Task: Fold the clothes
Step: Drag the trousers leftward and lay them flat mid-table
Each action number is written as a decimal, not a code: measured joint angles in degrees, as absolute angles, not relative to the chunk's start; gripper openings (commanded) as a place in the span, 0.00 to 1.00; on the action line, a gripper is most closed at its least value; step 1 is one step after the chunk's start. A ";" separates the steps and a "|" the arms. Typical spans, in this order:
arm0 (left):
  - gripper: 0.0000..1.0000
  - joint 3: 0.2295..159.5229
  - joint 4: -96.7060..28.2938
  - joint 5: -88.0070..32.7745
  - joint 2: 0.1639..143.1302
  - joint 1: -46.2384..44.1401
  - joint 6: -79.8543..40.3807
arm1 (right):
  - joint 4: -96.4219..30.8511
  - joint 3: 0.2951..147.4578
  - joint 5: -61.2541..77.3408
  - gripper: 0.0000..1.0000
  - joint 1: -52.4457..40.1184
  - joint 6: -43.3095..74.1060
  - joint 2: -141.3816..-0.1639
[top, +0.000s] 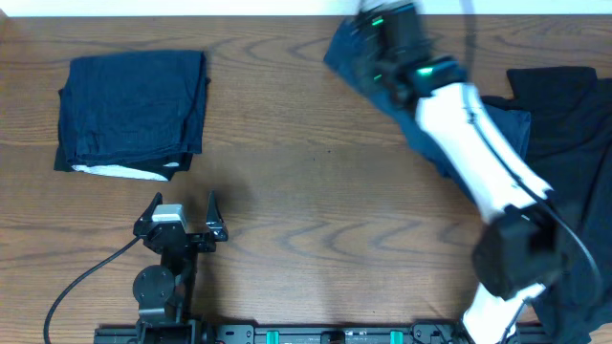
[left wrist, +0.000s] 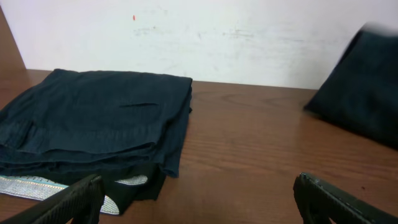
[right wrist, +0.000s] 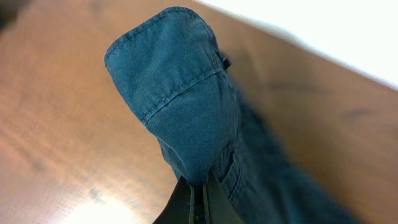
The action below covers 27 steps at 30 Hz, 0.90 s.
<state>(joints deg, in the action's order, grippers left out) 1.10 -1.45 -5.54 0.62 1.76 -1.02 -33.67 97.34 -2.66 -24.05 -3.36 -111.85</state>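
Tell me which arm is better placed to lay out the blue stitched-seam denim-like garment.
Right. The right gripper is shut on the blue stitched denim-like garment; the left gripper stands open and empty, near the folded dark navy fabric stack.

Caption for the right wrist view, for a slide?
Right gripper shut on a fold of the blue denim garment, held up over the wooden table.

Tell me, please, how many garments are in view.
3: a folded navy garment at far left, a blue denim garment held by the right end effector, and a black garment at right; the arm may hide more.
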 measured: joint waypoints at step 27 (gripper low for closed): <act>0.98 1.10 -1.43 -5.54 0.62 1.76 -1.02 | -47.31 97.25 4.82 0.67 -35.18 -2.42 -113.54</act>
